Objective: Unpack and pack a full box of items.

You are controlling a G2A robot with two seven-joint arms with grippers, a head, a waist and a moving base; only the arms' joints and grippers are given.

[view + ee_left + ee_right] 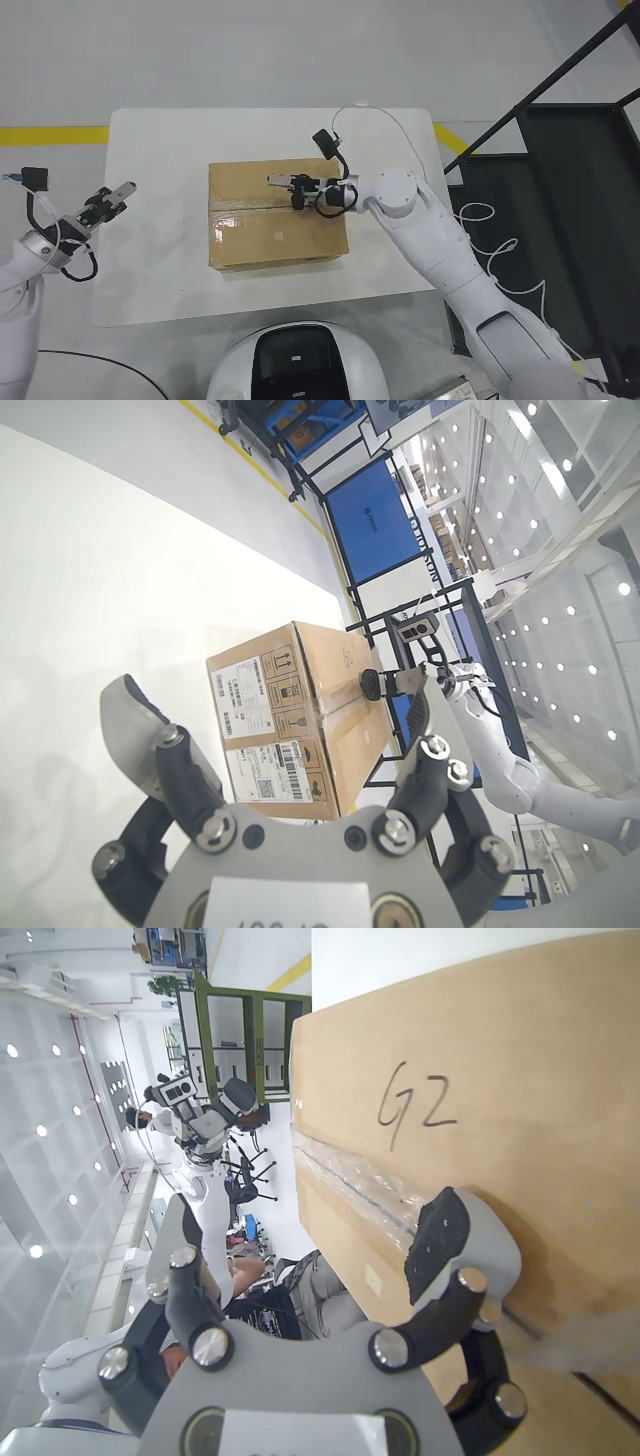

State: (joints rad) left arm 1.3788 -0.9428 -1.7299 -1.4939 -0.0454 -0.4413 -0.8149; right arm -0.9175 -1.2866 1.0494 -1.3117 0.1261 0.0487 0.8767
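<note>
Cardboard box (270,235): closed, flaps sealed with clear tape (350,1173) along the top seam, handwritten mark on the lid, printed labels (245,695) on the side facing the left edge. Set at the middle of the white worktop (160,150), apart from every edge.

Right gripper (283,182): over the box top toward its far edge, fingers spread wide, nothing held, one finger (440,1238) at the taped seam.

Left gripper (120,190): above the worktop just inside the left edge, well apart from the box, fingers spread wide, nothing held.
</note>
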